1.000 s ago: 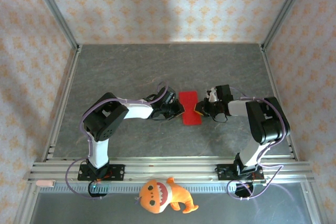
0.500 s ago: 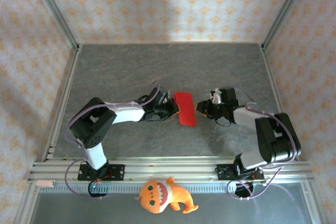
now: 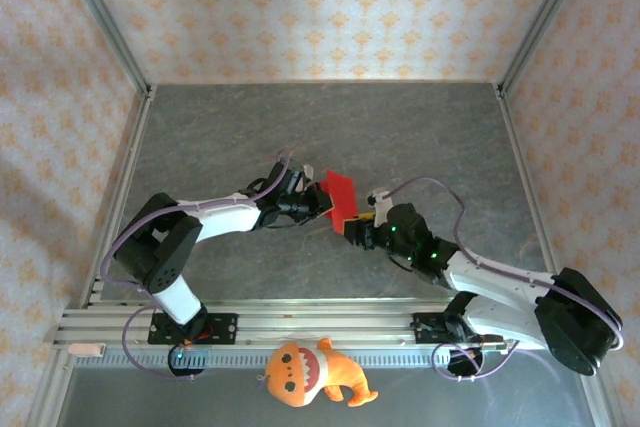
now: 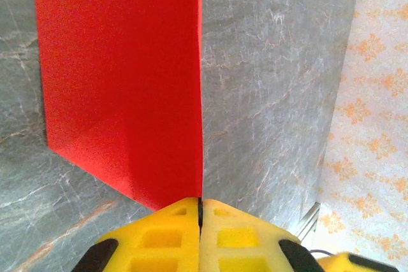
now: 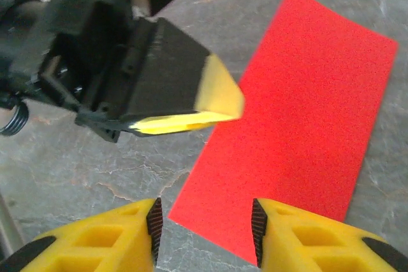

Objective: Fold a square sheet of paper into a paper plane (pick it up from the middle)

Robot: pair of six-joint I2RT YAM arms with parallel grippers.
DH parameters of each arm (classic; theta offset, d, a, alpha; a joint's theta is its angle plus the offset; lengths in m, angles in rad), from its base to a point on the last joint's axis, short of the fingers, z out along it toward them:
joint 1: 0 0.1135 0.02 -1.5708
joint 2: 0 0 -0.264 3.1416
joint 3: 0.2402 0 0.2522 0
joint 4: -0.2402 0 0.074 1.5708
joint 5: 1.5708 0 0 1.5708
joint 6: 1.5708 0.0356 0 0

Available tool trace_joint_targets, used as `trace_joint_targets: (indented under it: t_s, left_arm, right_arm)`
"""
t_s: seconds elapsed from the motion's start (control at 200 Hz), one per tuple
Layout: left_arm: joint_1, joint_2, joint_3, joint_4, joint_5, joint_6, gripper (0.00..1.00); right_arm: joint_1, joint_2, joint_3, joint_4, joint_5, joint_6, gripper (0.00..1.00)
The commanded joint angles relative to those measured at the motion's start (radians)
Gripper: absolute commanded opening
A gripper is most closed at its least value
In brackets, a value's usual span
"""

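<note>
left arm stretched low toward the red paper (image 3: 340, 194), left gripper (image 3: 318, 205) pinching its edge, right gripper (image 3: 356, 231) just beside the paper, jaws spread, grey marbled table (image 3: 420, 127) beneath, patterned wallpaper (image 3: 300, 7) behind

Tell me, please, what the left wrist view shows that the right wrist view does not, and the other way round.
Left wrist view adds: the left hand seen from behind, its yellow fingers pressed together on the edge of the red paper, and more of the patterned wall at the right.
Right wrist view adds: the right hand, its fingers apart above the paper's near corner, and the left hand's black body from outside, its tips at the paper's edge.
Both share: the red paper, the left hand pinching it, and the grey marbled table.
</note>
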Motion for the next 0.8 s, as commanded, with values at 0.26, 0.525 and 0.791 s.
trace_joint_targets:
  t_s: [0.26, 0.525, 0.791]
  left_arm:
    - [0.004, -0.012, -0.029, 0.017, 0.02, 0.016, 0.07]
    - [0.004, -0.012, -0.028, 0.023, 0.021, 0.013, 0.07]
    - [0.004, -0.006, -0.029, 0.026, 0.018, 0.009, 0.07]
  right_arm:
    - [0.27, 0.167, 0.041, 0.057, 0.461, -0.356, 0.5]
    - [0.322, 0.316, 0.103, 0.041, 0.636, -0.39, 0.52]
    - [0.322, 0.32, 0.101, 0.071, 0.644, -0.427, 0.46]
